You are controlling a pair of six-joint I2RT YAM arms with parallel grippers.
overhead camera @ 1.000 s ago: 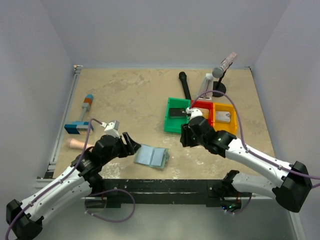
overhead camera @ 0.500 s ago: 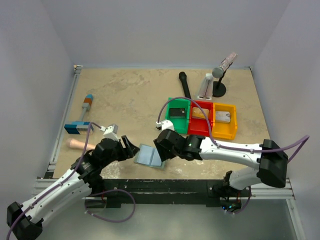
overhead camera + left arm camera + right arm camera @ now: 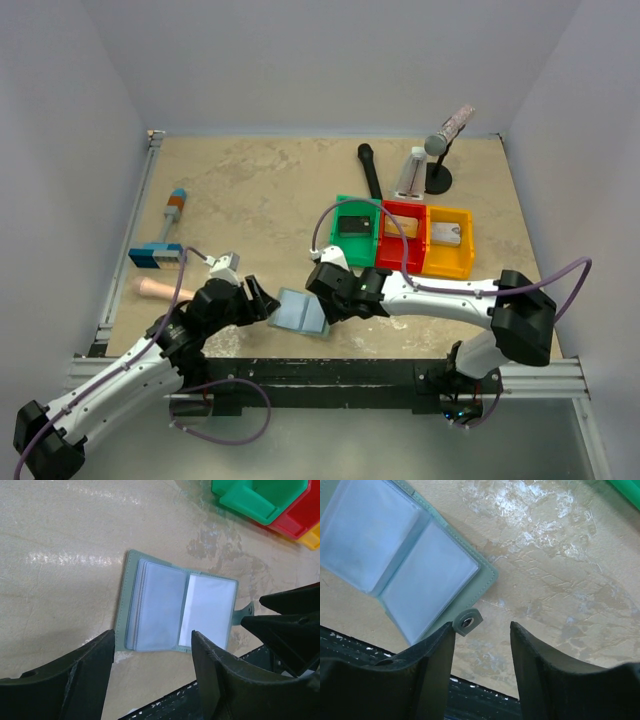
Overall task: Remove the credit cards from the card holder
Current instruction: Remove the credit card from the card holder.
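grn bin point(image 3: 345, 258), red bin point(image 3: 400, 263), yel bin point(image 3: 448, 269)

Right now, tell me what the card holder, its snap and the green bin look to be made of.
Card holder: soft matte grey-green cover, likely faux leather or fabric; its inner sleeves look like clear, slightly glossy plastic film. Snap: a shiny ring, probably metal. Green bin: rigid moulded plastic with a smooth sheen.

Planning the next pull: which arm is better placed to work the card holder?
Right, probably: the right gripper is open at the snap tab of the card holder, nearer the bins. The left gripper hovers open by the opposite panel.
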